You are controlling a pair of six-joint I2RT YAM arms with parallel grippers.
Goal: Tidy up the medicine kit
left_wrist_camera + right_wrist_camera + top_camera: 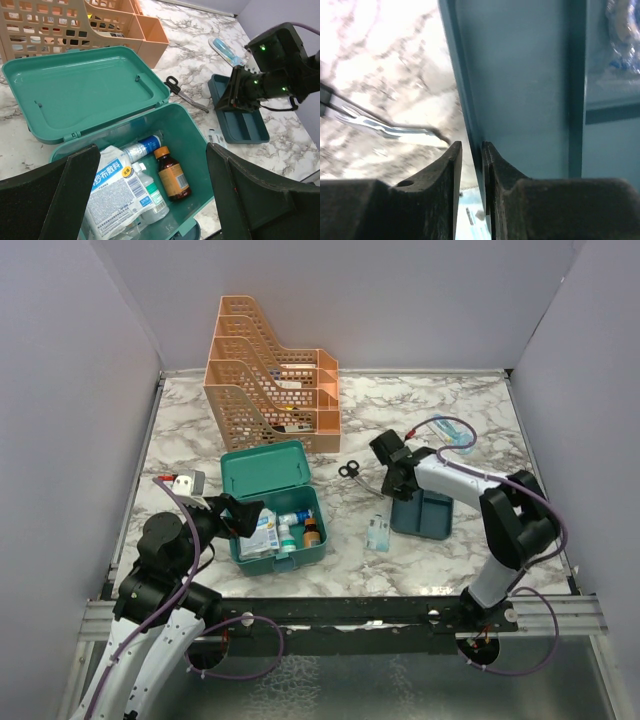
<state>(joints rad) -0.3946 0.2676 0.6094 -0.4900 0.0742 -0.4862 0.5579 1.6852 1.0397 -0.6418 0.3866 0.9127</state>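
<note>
The teal medicine kit box [318, 540] stands open at the table's front left, its lid [262, 468] laid back. Inside lie a brown bottle [172, 175], a white pouch [115, 190], a clear bottle [147, 195] and a blue-white tube [142, 147]. My left gripper [235, 515] is open and empty, held just above the box [195, 135]. The matching teal tray [432, 515] lies flat to the right. My right gripper [393, 480] is at its far left corner, with its jaws part open across the tray's wall [465, 100].
The orange perforated file rack [270, 375] stands behind the box. Black-handled scissors [350, 470] lie between the rack and the tray. A small pale packet [378, 533] lies left of the tray. A blue-wrapped item [455, 432] lies behind the tray.
</note>
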